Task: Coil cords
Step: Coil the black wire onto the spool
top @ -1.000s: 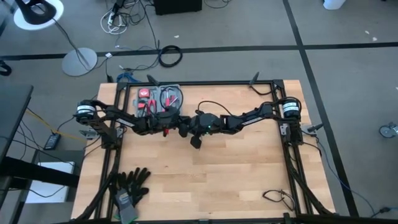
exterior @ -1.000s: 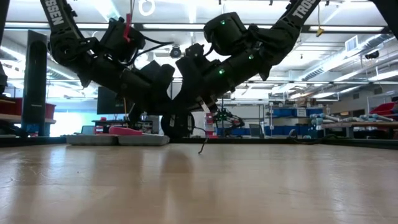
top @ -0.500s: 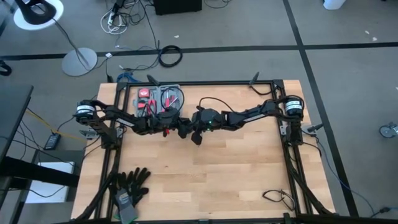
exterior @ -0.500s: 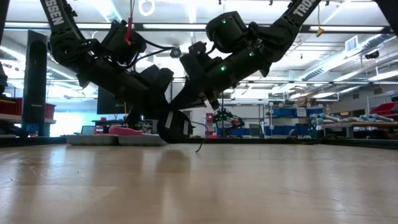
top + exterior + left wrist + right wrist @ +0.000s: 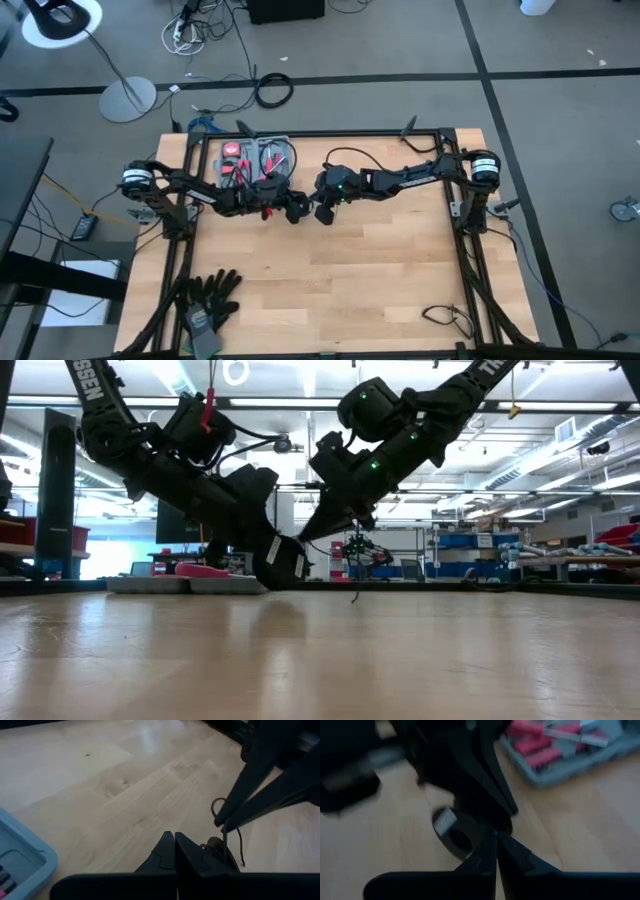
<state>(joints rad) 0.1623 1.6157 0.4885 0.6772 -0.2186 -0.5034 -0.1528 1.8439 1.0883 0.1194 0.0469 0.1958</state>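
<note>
Near the far-middle of the wooden table (image 5: 330,280), both grippers are found close together. The left gripper (image 5: 174,851) is closed; its fingertips rest low against the round black puck (image 5: 283,563) at the cord's end, though a firm hold on it cannot be confirmed. The right gripper (image 5: 496,851) is also closed, and in the left wrist view its tips are seen pinched on the thin black cord (image 5: 239,845), a short loop and tail hanging just beside the puck. In the low view the wire (image 5: 354,594) is seen dangling from the right gripper down to the table surface.

Judged step: a loop is being drawn up from the puck. For this to go well, the puck should be kept pinned in place while the wire is lifted gently and laid round in even turns; tension should be kept slack enough that the thin wire is not jerked free or kinked.

At the far left of the table, a pale blue-grey tray (image 5: 285,140) is noted, holding red-handled tools (image 5: 238,170); individual pieces cannot be told apart. A pair of black gloves (image 5: 210,298) lies at the near left, well apart from the work.
</note>
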